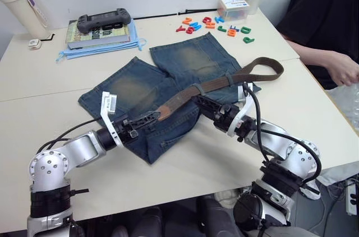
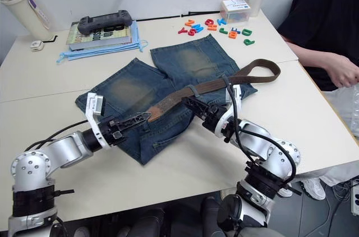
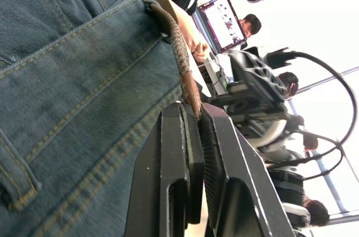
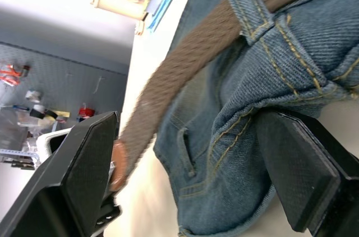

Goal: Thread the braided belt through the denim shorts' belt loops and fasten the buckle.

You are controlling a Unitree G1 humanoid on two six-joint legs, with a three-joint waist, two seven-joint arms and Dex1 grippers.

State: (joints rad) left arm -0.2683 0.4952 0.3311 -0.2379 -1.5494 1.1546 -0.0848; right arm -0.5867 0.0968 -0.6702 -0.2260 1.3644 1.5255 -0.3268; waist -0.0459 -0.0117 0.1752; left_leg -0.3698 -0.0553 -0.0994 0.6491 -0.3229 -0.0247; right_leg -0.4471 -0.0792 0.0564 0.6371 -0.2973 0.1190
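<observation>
We're mid-threading — left gripper (image 1: pixel 150 117) pinches the dark brown braided belt's (image 1: pixel 224 82) tan tip over the blue denim shorts (image 1: pixel 134 88); right gripper (image 1: pixel 197 101) gapes wide at the waistband. Next: pull it through the remaining denim loops.

Belt across shorts, mid-table

The braided belt (image 1: pixel 224 82) lies on the denim shorts (image 1: pixel 162 88) from 8 to 2 o'clock; a book (image 1: pixel 98 33) sits at 10, a person (image 1: pixel 325 24) at 2.

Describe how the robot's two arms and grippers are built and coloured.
Both arms have silver-grey metal joint housings and black segments, with thin black cables looping along them. Each wrist carries a white bracket. The left gripper and right gripper each end in two flat black fingers.
</observation>
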